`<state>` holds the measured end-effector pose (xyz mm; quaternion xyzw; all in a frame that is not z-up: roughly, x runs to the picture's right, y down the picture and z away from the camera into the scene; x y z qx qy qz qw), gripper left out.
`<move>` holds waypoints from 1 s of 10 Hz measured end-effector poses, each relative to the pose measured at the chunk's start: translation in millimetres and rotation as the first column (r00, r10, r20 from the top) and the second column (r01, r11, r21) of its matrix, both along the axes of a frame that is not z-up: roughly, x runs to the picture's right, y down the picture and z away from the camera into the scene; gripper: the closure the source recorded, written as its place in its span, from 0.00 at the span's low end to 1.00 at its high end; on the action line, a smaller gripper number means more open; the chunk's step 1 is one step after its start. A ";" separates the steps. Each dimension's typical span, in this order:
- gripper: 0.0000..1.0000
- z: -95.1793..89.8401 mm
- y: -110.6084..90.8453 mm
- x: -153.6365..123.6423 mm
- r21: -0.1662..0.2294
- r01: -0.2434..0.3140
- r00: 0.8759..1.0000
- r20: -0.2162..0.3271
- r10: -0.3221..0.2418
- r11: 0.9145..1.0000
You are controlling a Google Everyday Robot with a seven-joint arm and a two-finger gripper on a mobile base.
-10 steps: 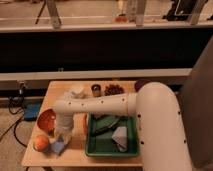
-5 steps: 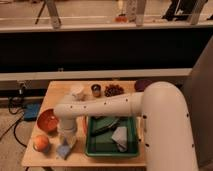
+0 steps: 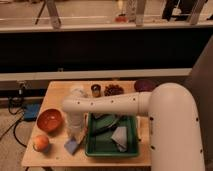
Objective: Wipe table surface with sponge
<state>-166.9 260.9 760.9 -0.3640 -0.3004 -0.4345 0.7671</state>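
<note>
The sponge [image 3: 72, 145] lies on the desk [image 3: 56, 92] near its front edge, between the fruit [image 3: 41, 142] and the green tray [image 3: 95, 150]. The tool [image 3: 75, 134] sits right above it, apparently pressing it down; its grip I cannot tell. The wiping step seems underway; next calls for a firm sweep clear of the bowl [image 3: 49, 120].

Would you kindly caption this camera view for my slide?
Gripper presses the sponge onto the table surface beside the green tray.
</note>
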 end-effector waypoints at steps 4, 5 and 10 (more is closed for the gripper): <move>1.00 41.6 -30.4 -19.2 0.006 -0.039 0.999 0.029 0.039 0.999; 1.00 46.0 -32.2 -28.0 0.000 -0.053 0.997 0.054 0.053 0.999; 1.00 27.8 -7.8 -65.1 -0.071 -0.020 0.981 0.189 0.033 0.997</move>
